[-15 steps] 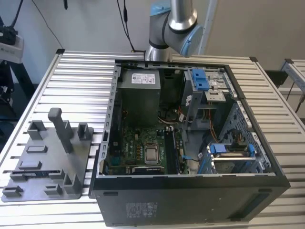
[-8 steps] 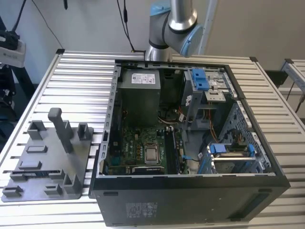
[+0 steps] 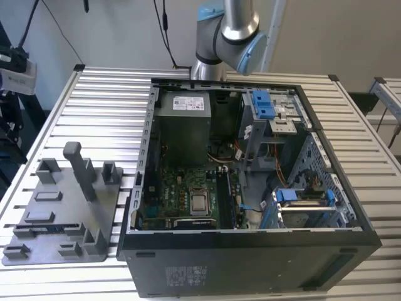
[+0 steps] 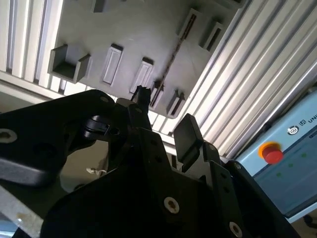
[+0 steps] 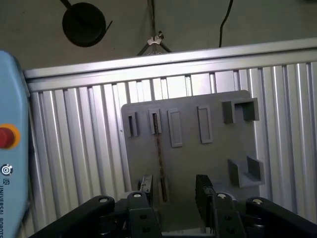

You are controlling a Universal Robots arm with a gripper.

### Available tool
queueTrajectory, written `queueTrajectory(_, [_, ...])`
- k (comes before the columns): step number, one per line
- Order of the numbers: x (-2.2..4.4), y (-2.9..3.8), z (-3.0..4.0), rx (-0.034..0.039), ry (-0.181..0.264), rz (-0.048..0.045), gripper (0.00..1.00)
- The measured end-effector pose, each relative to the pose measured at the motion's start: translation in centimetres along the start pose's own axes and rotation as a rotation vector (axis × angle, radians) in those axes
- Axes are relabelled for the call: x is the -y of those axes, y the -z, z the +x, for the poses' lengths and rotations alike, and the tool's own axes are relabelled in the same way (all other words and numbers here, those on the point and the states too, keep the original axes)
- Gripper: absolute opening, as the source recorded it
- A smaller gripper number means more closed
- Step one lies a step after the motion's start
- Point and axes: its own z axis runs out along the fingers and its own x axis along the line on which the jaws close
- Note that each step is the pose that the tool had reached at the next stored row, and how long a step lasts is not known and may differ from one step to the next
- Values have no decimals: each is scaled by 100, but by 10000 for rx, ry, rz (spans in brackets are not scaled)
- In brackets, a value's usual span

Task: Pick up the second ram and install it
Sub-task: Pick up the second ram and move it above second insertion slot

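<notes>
Two jaws spread apart; second ram [image 5: 159,148] on edge in tray [image 5: 213,163], seen between them, ungrasped.

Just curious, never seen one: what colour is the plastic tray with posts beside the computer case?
Plain grey; the holder tray shows best in the exterior view.

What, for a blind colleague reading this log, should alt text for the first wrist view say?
The open gripper hangs over a grey holder tray on a ribbed metal table, its fingers either side of the second ram, a thin dark stick standing on edge in the tray. A pale blue pendant with a red button lies nearby.
</notes>
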Motion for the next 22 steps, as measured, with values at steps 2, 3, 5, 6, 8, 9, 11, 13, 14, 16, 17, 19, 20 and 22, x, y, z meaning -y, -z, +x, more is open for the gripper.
queueTrajectory(2, [0,-20,0,1,0,0,48])
queueTrajectory(3, [0,-29,0,0,0,0,48])
queueTrajectory(5, [1,-49,1,0,0,0,48])
queueTrajectory(6, [1,-59,1,-1,0,-1,48])
queueTrajectory(8, [1,-80,1,0,0,0,48])
queueTrajectory(9, [1,-91,2,1,0,0,48])
queueTrajectory(11, [2,-113,2,0,1,0,48])
queueTrajectory(13, [2,-139,3,0,1,0,48])
queueTrajectory(14, [2,-151,3,0,3,0,48])
queueTrajectory(16, [2,-179,3,0,5,3,48])
queueTrajectory(17, [3,-195,3,1,8,6,48])
queueTrajectory(19, [4,-229,4,2,32,22,48])
queueTrajectory(20, [4,-247,5,4,50,39,48])
queueTrajectory(22, [5,-281,5,8,87,72,48])
